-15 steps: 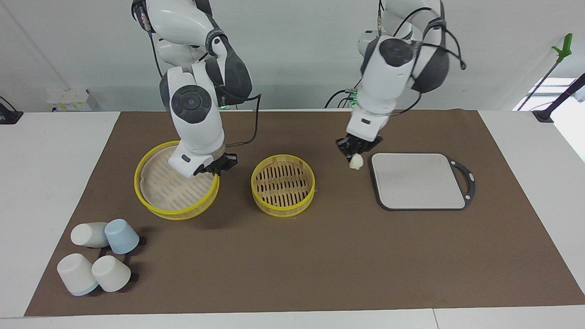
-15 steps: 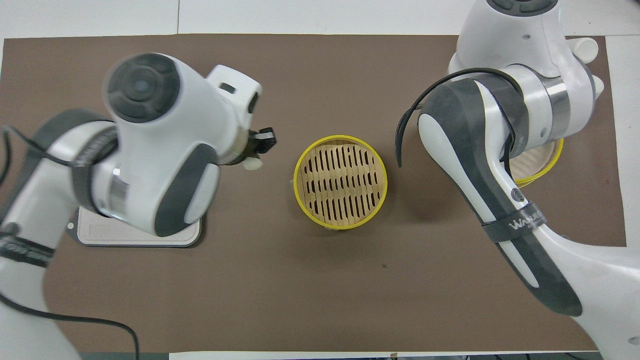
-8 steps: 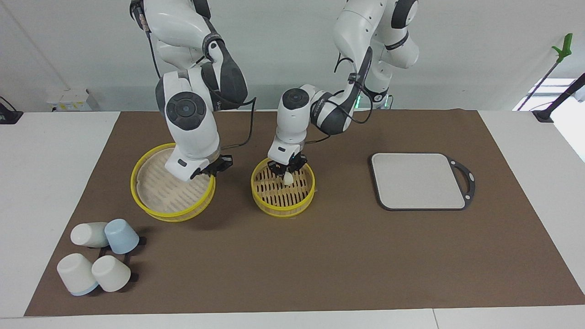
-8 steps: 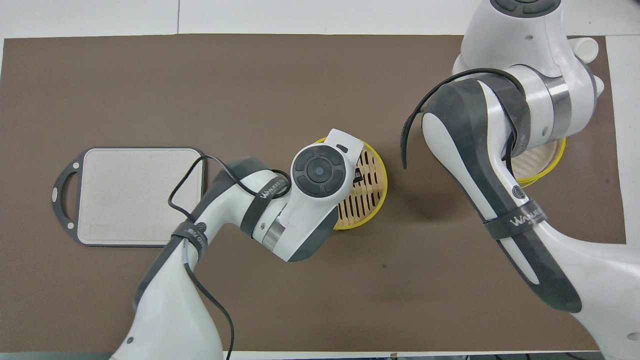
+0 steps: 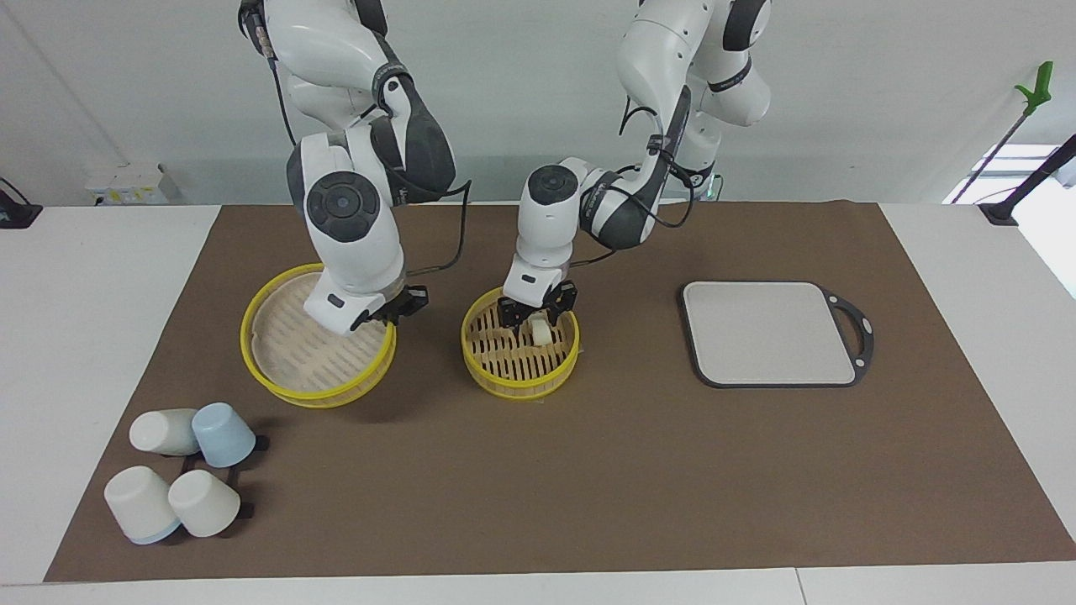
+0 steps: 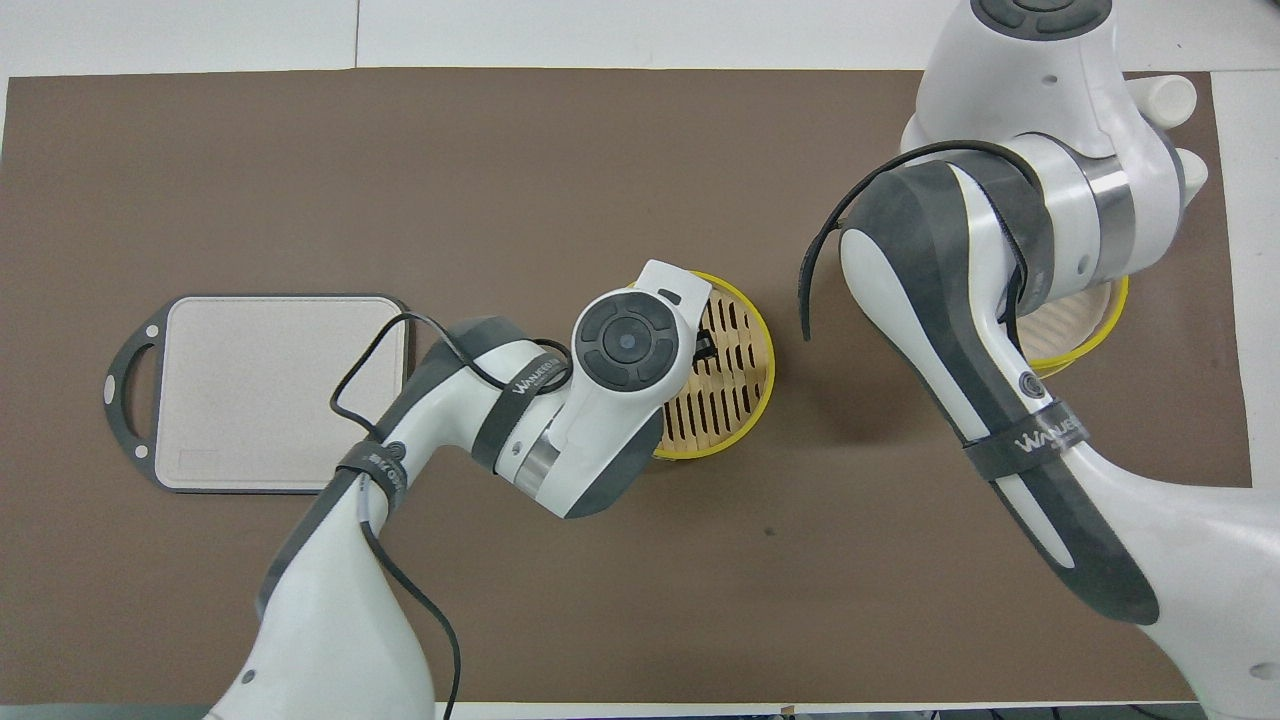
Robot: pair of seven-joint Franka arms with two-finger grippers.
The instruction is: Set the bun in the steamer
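The steamer (image 5: 521,363) is a round yellow-rimmed basket with a slatted floor, at the middle of the brown mat. The bun (image 5: 542,333), small and cream-white, stands on its floor, toward the left arm's end. My left gripper (image 5: 535,319) hangs inside the steamer just over the bun, its fingers spread to either side of it. In the overhead view the left wrist covers the bun and part of the steamer (image 6: 740,395). My right gripper (image 5: 397,306) is shut on the rim of a larger yellow-rimmed basket (image 5: 286,370) beside the steamer.
A grey square board (image 5: 769,332) lies toward the left arm's end, also in the overhead view (image 6: 285,390). Several white and blue cups (image 5: 181,470) lie tipped at the mat's corner toward the right arm's end, farther from the robots.
My left gripper carried the bun from beside the board into the steamer, then spread its fingers, leaving the bun on the slats. The right gripper shifted the larger basket slightly toward its own end.
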